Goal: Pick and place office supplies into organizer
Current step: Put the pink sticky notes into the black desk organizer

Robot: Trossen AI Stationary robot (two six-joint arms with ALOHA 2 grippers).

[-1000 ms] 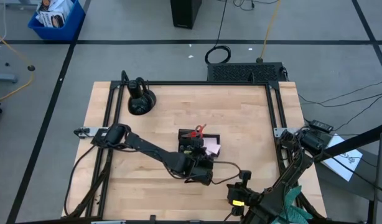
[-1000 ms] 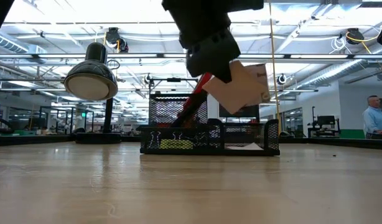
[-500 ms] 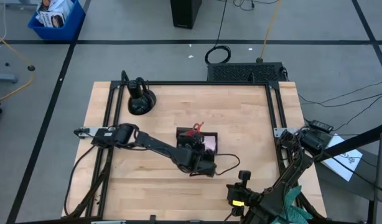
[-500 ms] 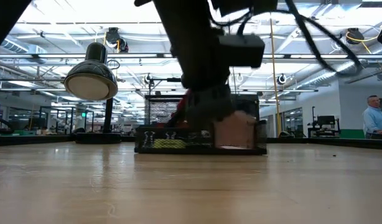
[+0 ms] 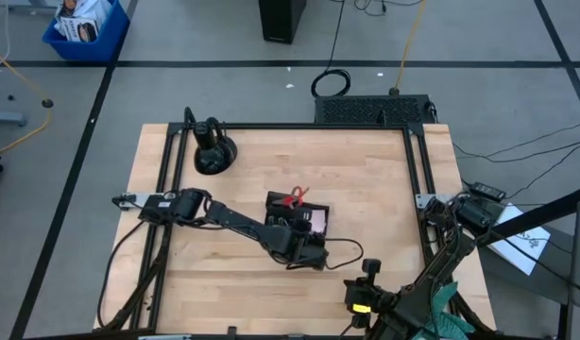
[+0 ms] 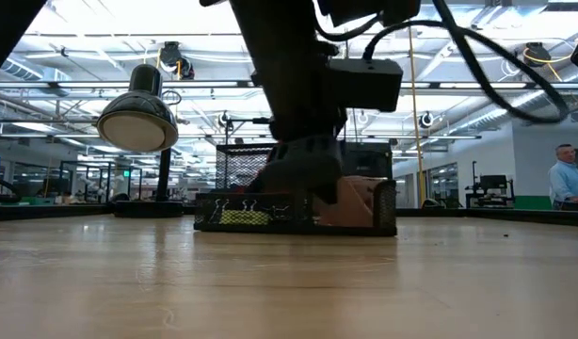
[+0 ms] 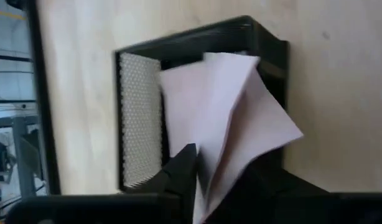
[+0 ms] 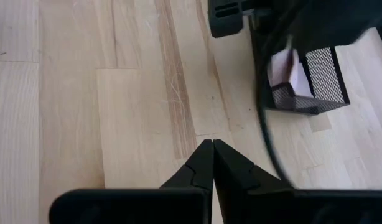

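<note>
Pale wooden table point(image 5: 375, 189) fills the centre of the high view; a round black domed lamp point(image 5: 213, 151) sits at its upper left.

Black mesh rectangular organizer point(image 5: 298, 213) is seen at frame centre in the high view, with red-handled scissors point(image 5: 293, 198) standing at its upper edge. In the low view, small black clips and a yellow-green piece point(image 6: 240, 217) show in its left compartment.

Square pink notepad point(image 7: 225, 118) is seen partly inside the organizer's end compartment, sheets fanned and tilted over the wall.

Left gripper point(image 7: 206, 180) is down at the organizer; its fingers appear slightly parted around the pad's lower edge, and whether grip is retained cannot be told. Right gripper point(image 8: 211, 163) is shut, empty, parked over bare table at lower right.

Handling judgement: pad is light, soft and floppy; loose sheets splay. It is best pinched across the bound edge, so the stack stays together.
</note>
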